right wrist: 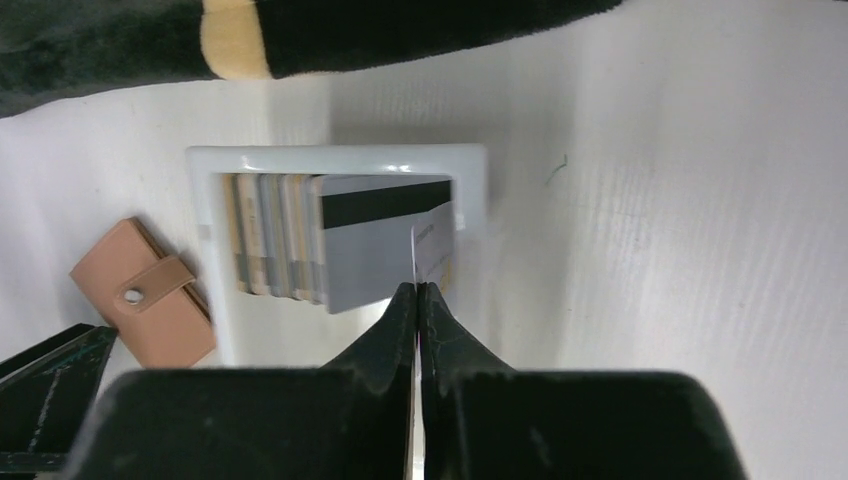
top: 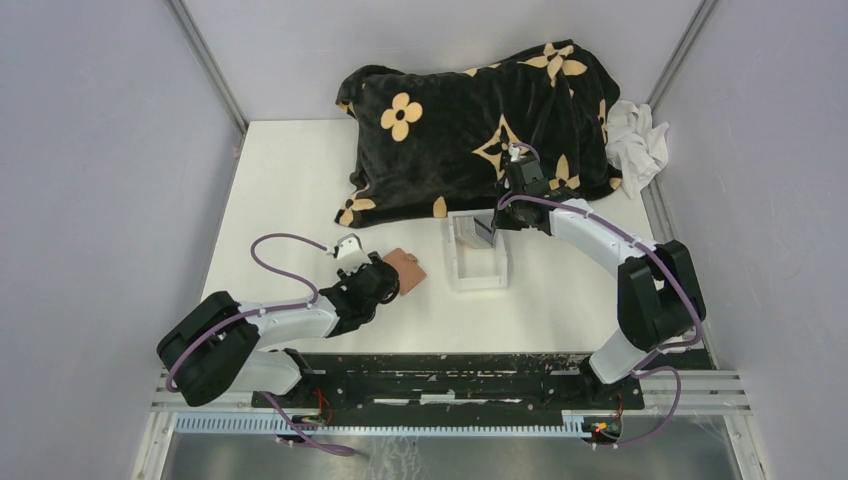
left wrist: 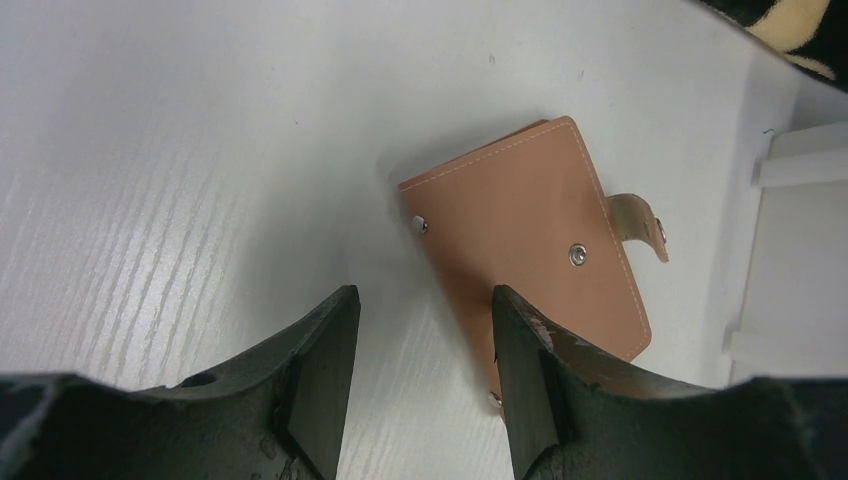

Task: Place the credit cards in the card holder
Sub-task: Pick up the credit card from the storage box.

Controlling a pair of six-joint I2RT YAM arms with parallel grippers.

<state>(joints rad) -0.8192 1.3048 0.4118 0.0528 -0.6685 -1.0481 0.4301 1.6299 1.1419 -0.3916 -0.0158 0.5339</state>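
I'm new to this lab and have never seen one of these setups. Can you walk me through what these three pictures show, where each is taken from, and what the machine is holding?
The machine is two robot arms bolted at the near edge of a white table. The wide picture looks down from above and behind them. The other two come from cameras on each wrist, so the dark shapes at the bottom are that arm's own fingers.

On the table lie a black flowered cushion, a white cloth, a white tray with credit cards standing in it, and a tan leather card holder.

The left gripper is open beside the card holder, holding nothing. The right gripper is shut, pinching the edge of one thin card at the tray.
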